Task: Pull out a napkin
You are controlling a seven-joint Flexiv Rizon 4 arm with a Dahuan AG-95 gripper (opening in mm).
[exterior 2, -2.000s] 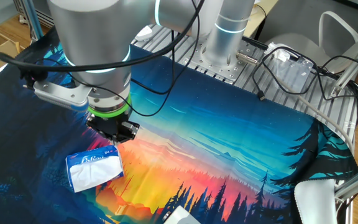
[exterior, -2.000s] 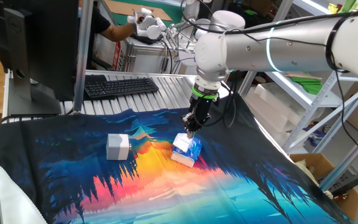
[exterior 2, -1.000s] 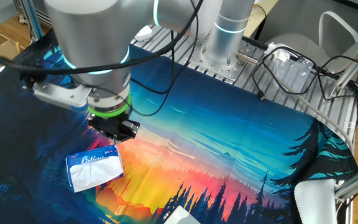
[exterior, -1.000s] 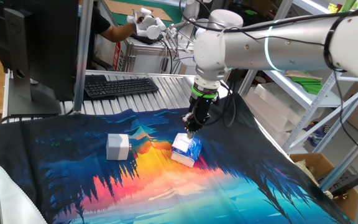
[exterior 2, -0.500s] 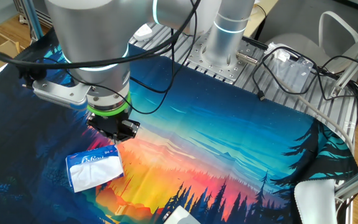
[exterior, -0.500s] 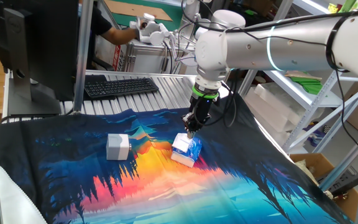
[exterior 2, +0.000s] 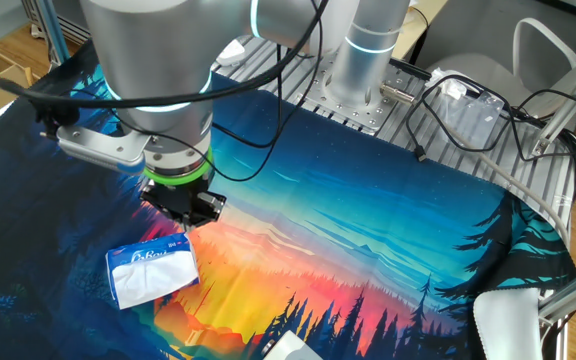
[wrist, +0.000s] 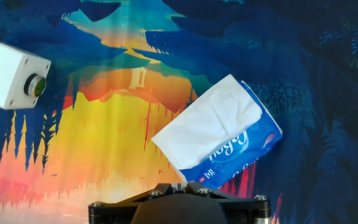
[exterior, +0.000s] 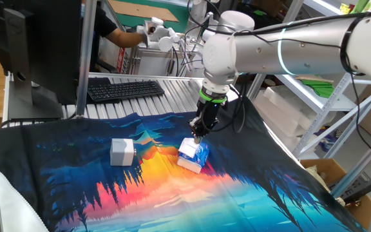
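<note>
The blue-and-white tissue pack point(wrist: 247, 148) lies on the colourful cloth. A white napkin point(wrist: 207, 126) covers its top and sticks out past its left end. The pack also shows in one fixed view point(exterior: 194, 155) and in the other fixed view point(exterior 2: 152, 274). My gripper point(exterior: 197, 136) hangs just above the pack's far edge, apart from it, also seen in the other fixed view point(exterior 2: 184, 222). In the hand view the gripper point(wrist: 179, 185) sits at the bottom edge with its jaws together and nothing between them.
A grey-white cube point(exterior: 122, 152) with a small lens stands on the cloth left of the pack, and shows at the upper left of the hand view point(wrist: 10, 81). A keyboard point(exterior: 125, 89) and a monitor stand lie behind the cloth. Cables point(exterior 2: 468, 110) run along the far side.
</note>
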